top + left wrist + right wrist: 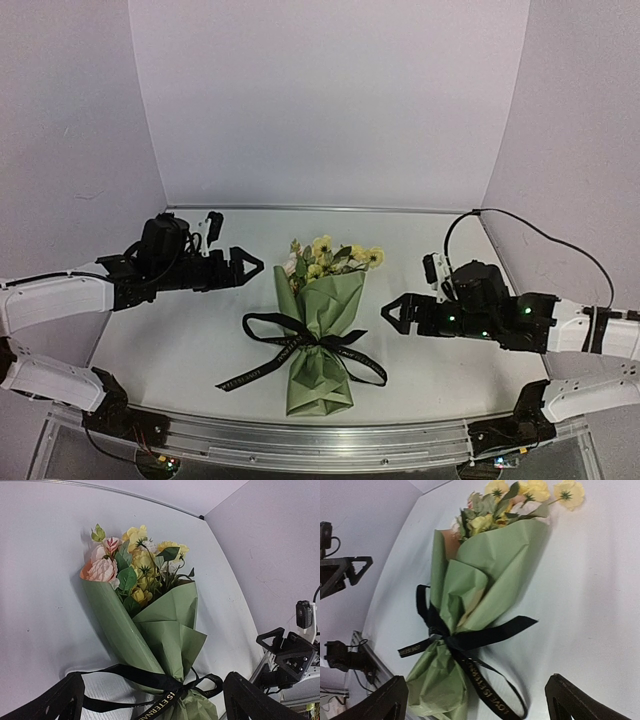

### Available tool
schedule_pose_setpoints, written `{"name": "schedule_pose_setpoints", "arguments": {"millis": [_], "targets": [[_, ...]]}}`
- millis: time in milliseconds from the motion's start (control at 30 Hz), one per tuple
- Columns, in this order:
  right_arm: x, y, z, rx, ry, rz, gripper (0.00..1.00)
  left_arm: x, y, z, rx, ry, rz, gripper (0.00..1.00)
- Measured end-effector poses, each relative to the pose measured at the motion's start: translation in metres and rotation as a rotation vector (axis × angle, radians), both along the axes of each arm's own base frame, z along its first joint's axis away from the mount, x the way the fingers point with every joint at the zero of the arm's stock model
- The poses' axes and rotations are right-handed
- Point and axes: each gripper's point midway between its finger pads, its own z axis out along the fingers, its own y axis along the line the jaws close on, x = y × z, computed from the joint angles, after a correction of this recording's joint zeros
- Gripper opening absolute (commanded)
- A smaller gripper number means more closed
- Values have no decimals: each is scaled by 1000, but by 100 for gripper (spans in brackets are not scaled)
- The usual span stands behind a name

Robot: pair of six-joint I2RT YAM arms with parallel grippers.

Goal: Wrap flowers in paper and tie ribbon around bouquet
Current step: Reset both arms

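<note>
Left tool [248, 266] and right tool [392, 312] both stand spread and empty, flanking the bouquet [322, 335] lying mid-worktop [180, 340] toward its near edge, flowers [330, 255] wrapped in paper [335, 300], ribbon [262, 371] tied, so nothing seems left.

White table [180, 345] under left gripper [250, 266] and right gripper [390, 313]; metal rail [330, 440] nearer than both, pale walls [330, 100] beyond.

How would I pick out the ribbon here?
On the white table, near its middle, lies a bouquet in green paper. Around its waist is the ribbon, tied in a bow: the only flat black band, with gold lettering.
</note>
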Motion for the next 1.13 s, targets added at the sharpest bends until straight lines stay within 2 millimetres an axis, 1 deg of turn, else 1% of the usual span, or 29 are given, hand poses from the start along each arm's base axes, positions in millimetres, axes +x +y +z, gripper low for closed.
{"name": "schedule_pose_setpoints", "arguments": {"millis": [33, 133, 233, 300, 367, 467, 600, 733, 833, 1133], "targets": [[0, -9, -1, -33, -4, -17, 98, -1, 1, 2, -3, -6, 3, 100], [-2, -44, -1, -202, -14, -81, 98, 0, 5, 11, -10, -30, 21, 100], [-2, -78, 15, -343, -58, -137, 98, 1, 13, 22, -15, -62, 58, 100], [-4, -97, 23, -399, -94, -165, 98, 2, 20, 29, -10, -80, 92, 100], [-8, -114, 27, -444, -119, -186, 98, 4, 27, 35, 1, -92, 132, 100], [-14, -134, 31, -491, -144, -207, 98, 10, 38, 46, 16, -114, 196, 100], [-18, -147, 31, -537, -148, -217, 98, 12, 51, 56, 31, -141, 259, 100], [-20, -151, 27, -569, -138, -214, 98, 12, 58, 56, 49, -145, 285, 100], [-21, -153, 23, -590, -128, -209, 98, 13, 60, 56, 57, -145, 293, 100], [-22, -154, 21, -605, -123, -204, 98, 14, 61, 57, 60, -151, 299, 100]]}}
